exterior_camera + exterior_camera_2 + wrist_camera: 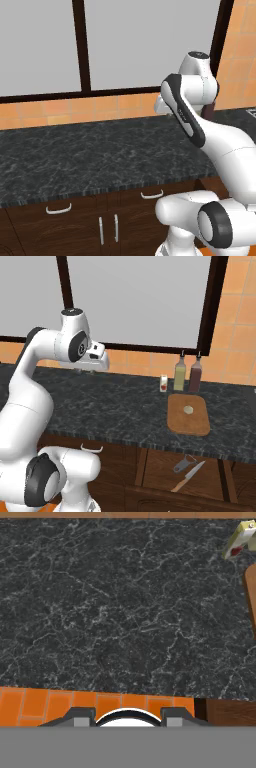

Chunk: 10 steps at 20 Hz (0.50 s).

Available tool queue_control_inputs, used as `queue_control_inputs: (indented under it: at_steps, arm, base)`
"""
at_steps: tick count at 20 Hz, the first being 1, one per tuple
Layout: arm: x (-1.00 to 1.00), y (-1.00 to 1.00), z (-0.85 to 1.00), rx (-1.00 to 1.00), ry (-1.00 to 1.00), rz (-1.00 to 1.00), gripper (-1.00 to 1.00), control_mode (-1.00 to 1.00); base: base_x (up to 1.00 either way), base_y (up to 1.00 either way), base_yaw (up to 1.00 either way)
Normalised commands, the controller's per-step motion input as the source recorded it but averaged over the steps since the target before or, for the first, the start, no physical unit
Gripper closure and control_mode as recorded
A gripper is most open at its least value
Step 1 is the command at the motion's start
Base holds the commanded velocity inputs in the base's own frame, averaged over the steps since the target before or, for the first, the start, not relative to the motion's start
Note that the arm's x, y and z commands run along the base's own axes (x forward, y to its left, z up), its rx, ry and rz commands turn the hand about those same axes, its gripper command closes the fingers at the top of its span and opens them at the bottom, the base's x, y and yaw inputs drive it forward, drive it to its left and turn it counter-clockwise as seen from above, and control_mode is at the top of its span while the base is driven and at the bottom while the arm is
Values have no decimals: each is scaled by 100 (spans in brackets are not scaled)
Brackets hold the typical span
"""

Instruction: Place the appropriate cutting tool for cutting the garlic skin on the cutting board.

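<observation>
While my hand (128, 719) hangs above the dark speckled stone table (125, 406), its spread unclear, I judge I must next fetch the wooden-handled knife (189, 476) for the reddish-brown wooden cutting board (176, 421).

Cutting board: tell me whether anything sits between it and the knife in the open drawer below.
A peeler does. The knife lies in the open drawer beside the peeler, below the counter edge. The cutting board holds just the garlic; bottles stand behind it.
</observation>
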Motion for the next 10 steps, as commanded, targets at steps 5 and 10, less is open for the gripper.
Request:
queue_control_inputs:
  at_steps: [5, 10]
  arm:
    - [-26, -29, -5, 2, -2, 0, -100, -100]
    - [-1, -80, -14, -3, 0, 6, -100, -100]
  base:
    - [0, 0, 0]
    - [0, 0, 0]
